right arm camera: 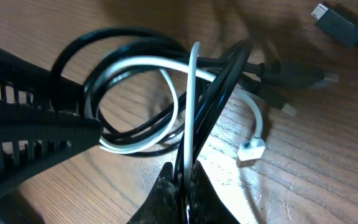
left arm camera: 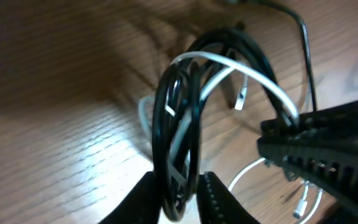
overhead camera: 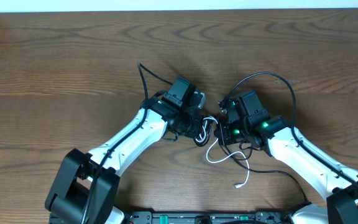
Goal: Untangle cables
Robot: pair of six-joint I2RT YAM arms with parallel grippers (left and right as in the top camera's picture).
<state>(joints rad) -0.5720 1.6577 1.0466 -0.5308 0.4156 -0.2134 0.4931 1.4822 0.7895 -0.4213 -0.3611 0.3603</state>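
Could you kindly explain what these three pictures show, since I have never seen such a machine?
Two white robot arms work at a wooden table. One picture looks down from above; the other two come from a camera on each wrist. Between the arms lies a knot of thin cables: a black cable looped with a white cable. The left tool is pinched on the black loops, and the right tool is shut on the same bundle. A loose black plug lies apart on the wood.

Overhead looks straight down on table (overhead camera: pixel 55 74); both wrist views close, sharing cables (left arm camera: pixel 179 124).
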